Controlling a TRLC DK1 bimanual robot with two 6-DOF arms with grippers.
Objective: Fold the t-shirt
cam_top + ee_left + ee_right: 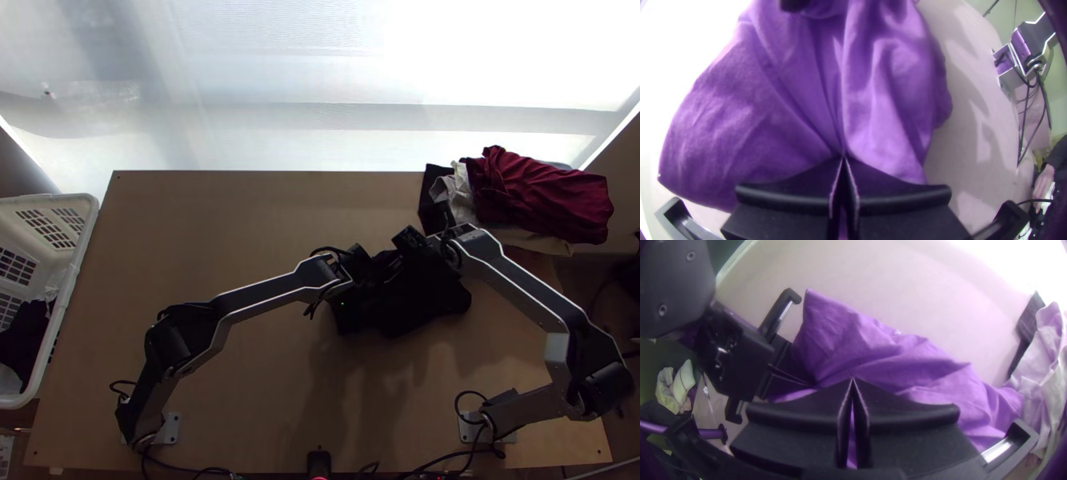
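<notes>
T-shirt (408, 308), centre: likely light, limp
Left gripper (844, 158): T-shirt pinched
Right gripper (853, 380): pressed together; catch unclear
Hold: loose corner (811, 300) advised

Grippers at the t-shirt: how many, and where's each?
2. In the top view, the left gripper is at the t-shirt's far left part, pinching cloth; the right gripper is by its far side, shut, hold unclear.

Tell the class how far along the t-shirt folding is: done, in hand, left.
Done: the t-shirt is at the wooden table, but no finished fold is visible. In hand: the left end effector pinches it, creases running into its fingertips; the right end effector is shut at it, grip unclear. Left: given the bunched cloth, probably spreading, then folding.
</notes>
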